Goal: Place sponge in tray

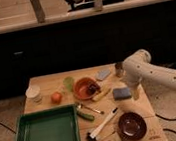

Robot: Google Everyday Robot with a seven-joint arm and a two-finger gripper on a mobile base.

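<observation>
Single arm enters from 3 o'clock; gripper (136,93) hangs low over the surface (43,83), just at 3 o'clock of the sponge (121,93), close beside it; contact not resolvable. Whether the gripper is wide, narrow or holding anything: cannot tell. Sponge lies flat on the surface, well apart from the tray (38,115), which sits at 8 o'clock of it at the near-left corner. Judged stage: approach, sponge not yet lifted. Risks: (1) descent offset toward 3 o'clock would nudge the sponge instead of straddling it; (2) a flat, soft sponge may slip from a shallow pinch; (3) the paler pad (103,74) at 11 o'clock of the sponge is a look-alike, wrong pick possible; (4) the carry path toward 8 o'clock passes the orange bowl (85,87) and the brush (103,124), so a low transit could knock them
</observation>
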